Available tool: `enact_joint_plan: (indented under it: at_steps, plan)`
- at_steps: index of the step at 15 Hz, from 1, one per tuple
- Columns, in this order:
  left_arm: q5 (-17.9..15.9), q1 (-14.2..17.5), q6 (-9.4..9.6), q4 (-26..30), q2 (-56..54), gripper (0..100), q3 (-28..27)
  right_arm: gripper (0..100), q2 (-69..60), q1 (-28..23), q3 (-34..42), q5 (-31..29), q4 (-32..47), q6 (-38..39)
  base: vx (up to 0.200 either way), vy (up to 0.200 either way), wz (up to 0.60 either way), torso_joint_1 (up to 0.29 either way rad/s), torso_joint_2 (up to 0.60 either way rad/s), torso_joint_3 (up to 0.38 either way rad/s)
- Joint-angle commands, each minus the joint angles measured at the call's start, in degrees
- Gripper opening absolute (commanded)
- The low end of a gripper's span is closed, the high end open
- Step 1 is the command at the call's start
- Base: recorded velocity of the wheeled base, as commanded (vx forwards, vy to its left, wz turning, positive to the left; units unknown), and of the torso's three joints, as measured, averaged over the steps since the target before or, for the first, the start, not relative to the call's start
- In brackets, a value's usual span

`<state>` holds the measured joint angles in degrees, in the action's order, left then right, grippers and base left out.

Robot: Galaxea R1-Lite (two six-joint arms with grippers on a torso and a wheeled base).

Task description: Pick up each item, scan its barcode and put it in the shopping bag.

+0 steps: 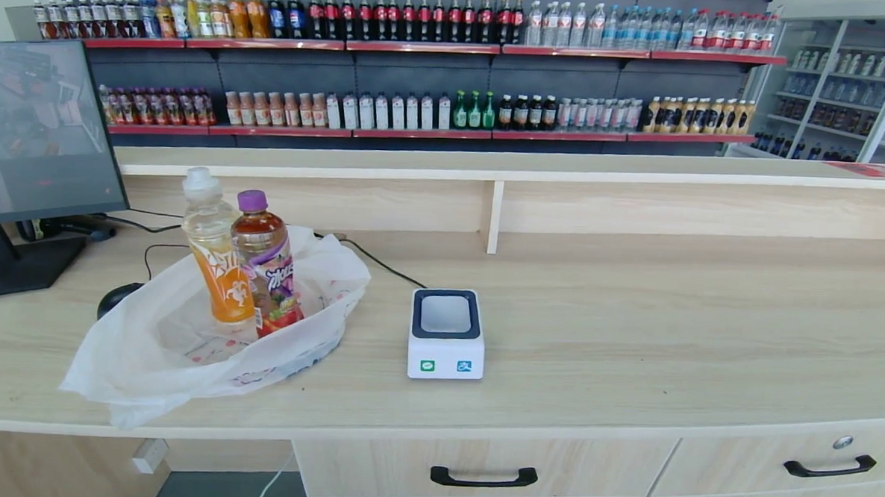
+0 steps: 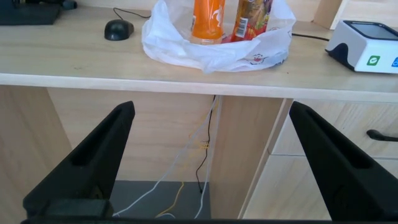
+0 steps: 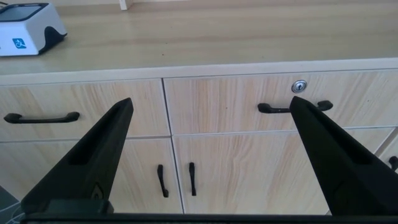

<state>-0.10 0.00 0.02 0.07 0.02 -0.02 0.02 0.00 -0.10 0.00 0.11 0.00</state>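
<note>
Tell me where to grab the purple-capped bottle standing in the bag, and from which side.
Grip the shoulder just under the cap, I'd say. The purple-capped bottle stands upright, the bag bunches around its base, and the orange bottle crowds its left. Come from the scanner side, where its upper half is bare.

Left hand (image 2: 211, 111) splayed wide, right hand (image 3: 212, 104) splayed equally wide, both pointing forward, level
</note>
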Motion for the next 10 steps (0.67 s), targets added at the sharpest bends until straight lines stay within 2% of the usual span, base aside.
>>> enact_joint_plan:
  at_steps: [1, 10]
  plan:
    - [0.01, 0.0, 0.06, 0.01, -0.02, 100, -0.06, 100, -0.02, 0.0, 0.01, 0.0, -0.02, 0.0, 0.0, 0.0, 0.0, 0.0, 0.0, 0.0]
    - [0.01, 0.0, 0.06, 0.01, -0.02, 100, -0.06, 100, -0.02, 0.09, 0.01, 0.0, -0.02, 0.0, 0.0, 0.0, 0.0, 0.0, 0.0, 0.0]
